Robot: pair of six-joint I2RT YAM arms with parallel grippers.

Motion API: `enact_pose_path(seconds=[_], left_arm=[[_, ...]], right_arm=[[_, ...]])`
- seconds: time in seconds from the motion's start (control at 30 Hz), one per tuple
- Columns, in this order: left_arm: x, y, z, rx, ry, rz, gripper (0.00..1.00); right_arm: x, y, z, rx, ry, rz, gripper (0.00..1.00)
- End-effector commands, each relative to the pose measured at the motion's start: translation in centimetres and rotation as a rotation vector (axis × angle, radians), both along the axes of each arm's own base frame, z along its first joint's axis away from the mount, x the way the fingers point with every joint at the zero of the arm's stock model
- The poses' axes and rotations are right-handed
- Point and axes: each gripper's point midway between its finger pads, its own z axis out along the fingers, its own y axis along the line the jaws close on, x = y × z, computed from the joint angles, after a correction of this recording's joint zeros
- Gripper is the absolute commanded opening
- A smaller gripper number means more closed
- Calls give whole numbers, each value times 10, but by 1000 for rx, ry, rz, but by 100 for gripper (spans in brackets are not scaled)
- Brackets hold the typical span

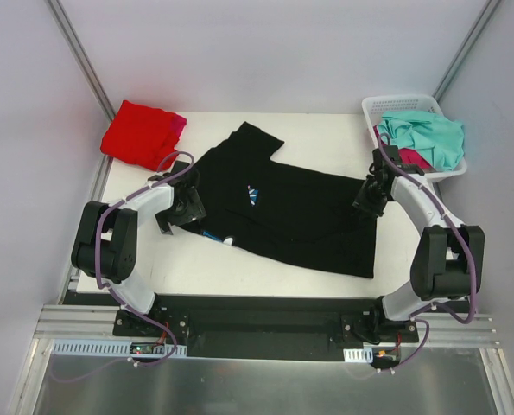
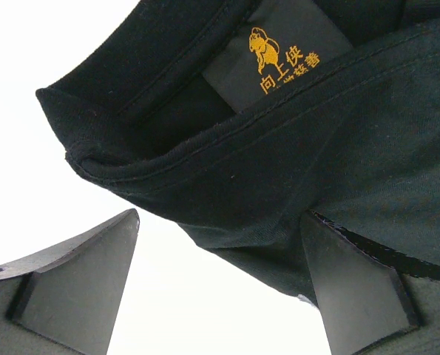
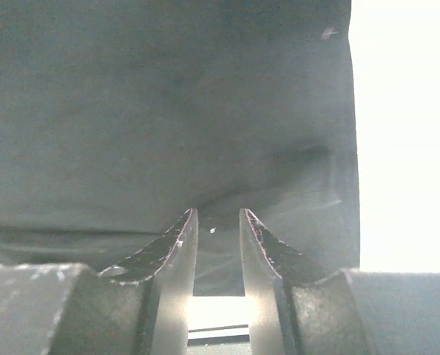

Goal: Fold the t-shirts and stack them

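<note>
One black t-shirt (image 1: 300, 207) lies spread; left gripper (image 2: 221, 222) wide, right gripper (image 3: 218, 216) narrowly parted.

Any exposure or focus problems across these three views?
Top external: even light, sharp, though the black t-shirt shows few folds. Left wrist: table blown out white, shirt label crisp. Right wrist: table strip overexposed, cloth murky and soft, glare between the right tool's fingers.

The left hand (image 2: 221, 214) is lowered with jaws spread wide, the right hand (image 3: 218, 213) raised, jaws narrowly parted.
</note>
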Motion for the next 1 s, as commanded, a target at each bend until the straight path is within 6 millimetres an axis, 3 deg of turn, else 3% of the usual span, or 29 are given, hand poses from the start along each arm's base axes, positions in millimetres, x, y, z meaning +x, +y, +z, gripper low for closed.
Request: enact_pose_path(seconds=[0.0, 0.27, 0.47, 0.97], left_arm=[[-7, 1, 5, 17, 24, -32, 90], [-8, 0, 6, 10, 22, -34, 90], [-7, -1, 8, 6, 16, -36, 90], [-7, -3, 7, 1, 23, -37, 90]], right_arm=[[-18, -31, -8, -108, 79, -59, 32], [-28, -69, -15, -166, 83, -187, 30], [-33, -83, -20, -167, 111, -223, 30], [-31, -70, -38, -81, 135, -202, 29]])
